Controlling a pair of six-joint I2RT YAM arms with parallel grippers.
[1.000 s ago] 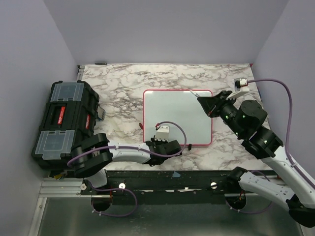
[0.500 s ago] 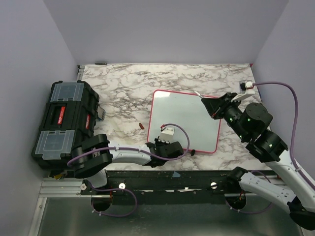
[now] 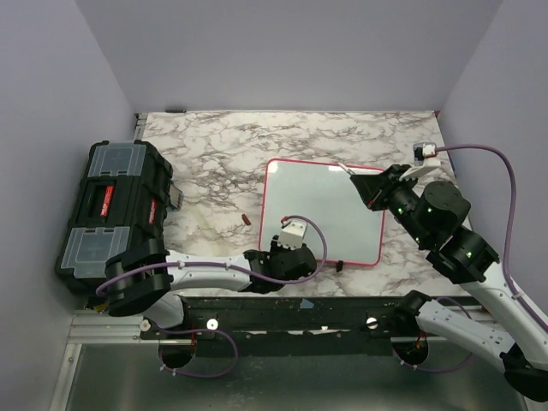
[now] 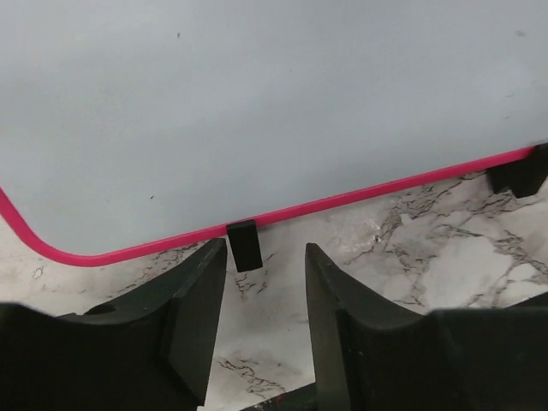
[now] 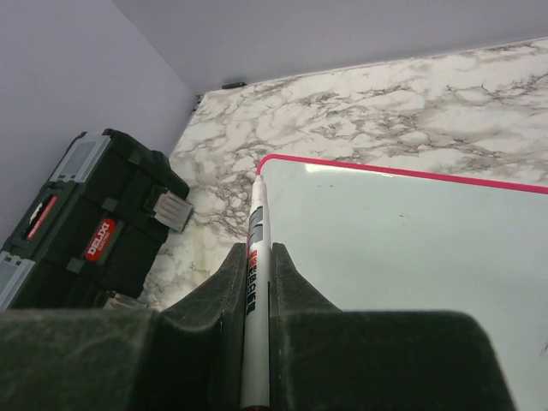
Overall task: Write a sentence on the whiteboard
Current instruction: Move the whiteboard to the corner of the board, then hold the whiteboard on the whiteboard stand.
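Note:
The whiteboard (image 3: 321,210) lies flat on the marble table, glossy white in a thin pink-red frame, slightly skewed. Its surface (image 4: 257,111) is bare and the sentence is not in view. My left gripper (image 3: 291,253) sits at the board's near edge with its jaws open (image 4: 265,253). A small black foot (image 4: 244,244) of the board stands just ahead of the gap, and nothing is held. My right gripper (image 3: 360,184) hovers over the board's far right corner, shut (image 5: 257,253) on a white marker (image 5: 257,214) whose tip points at the board's far left corner.
A black toolbox (image 3: 111,210) stands at the left edge of the table, also seen in the right wrist view (image 5: 86,231). A small red piece (image 3: 246,220) lies on the marble left of the board. Grey walls close in on three sides.
The whiteboard slid right and turned a little. My left gripper's jaws opened at the board's near edge. The right gripper with the marker shifted slightly right.

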